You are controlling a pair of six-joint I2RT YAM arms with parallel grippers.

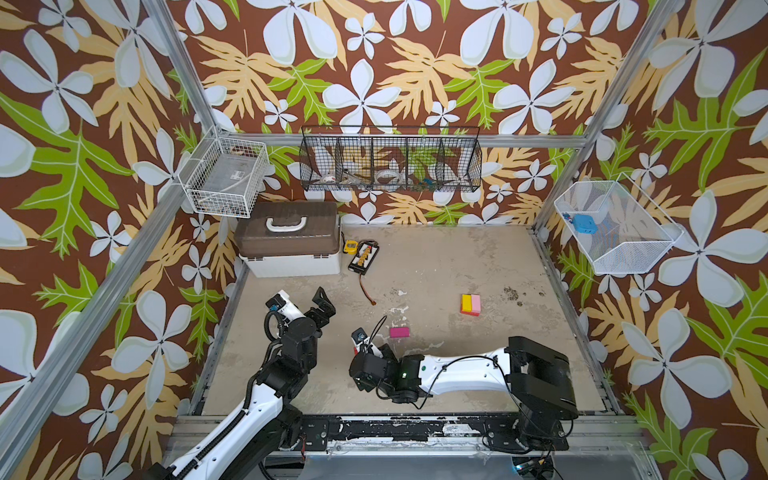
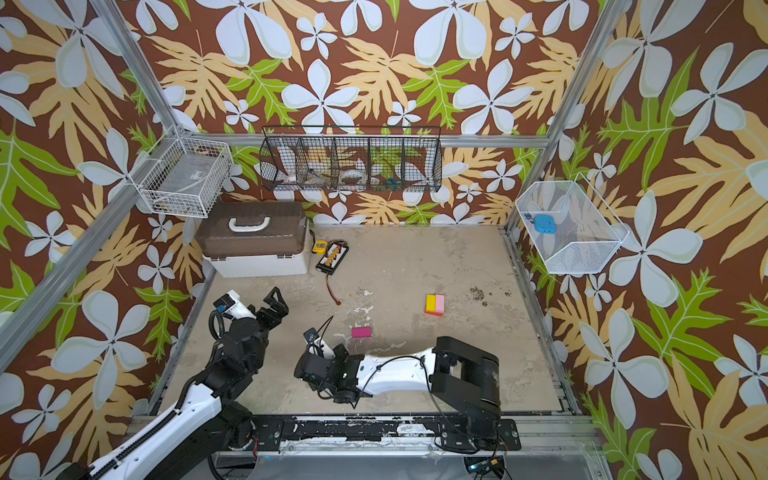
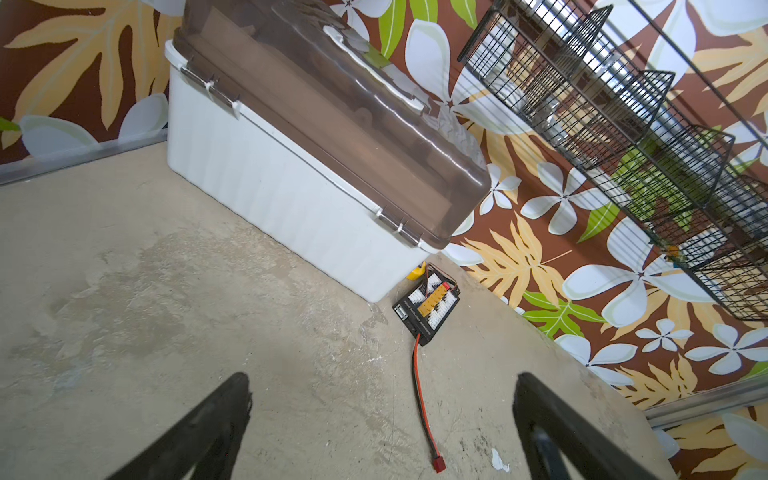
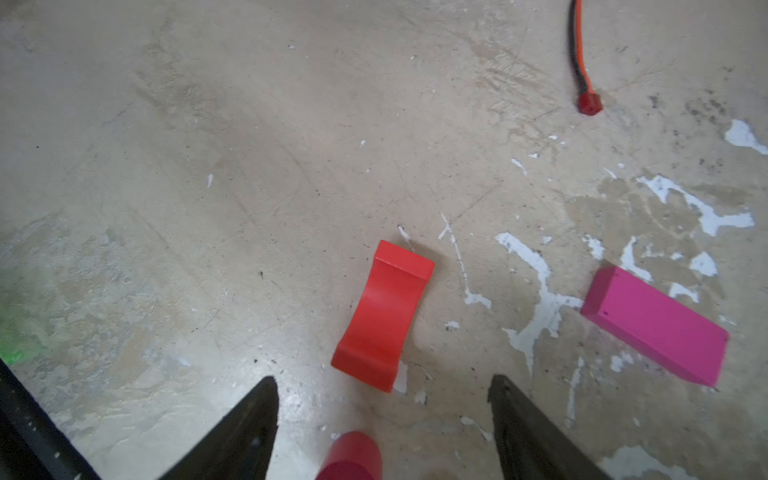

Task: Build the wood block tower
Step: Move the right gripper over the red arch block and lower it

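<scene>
Both the left pincer (image 3: 382,376) and right pincer (image 4: 382,379) stood open, empty. I judged the right needed squaring across the red curved block (image 4: 384,316), clear of what seemed a red cylinder (image 4: 351,455).

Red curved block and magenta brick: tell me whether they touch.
Apart. The right wrist view shows a strip of bare tabletop between the red curved block and the magenta brick.

Bare floor (image 1: 436,266) separates magenta brick (image 1: 400,331) and yellow-pink stack (image 1: 471,304); the storage box (image 1: 291,241) blocks the far-left corner.
</scene>
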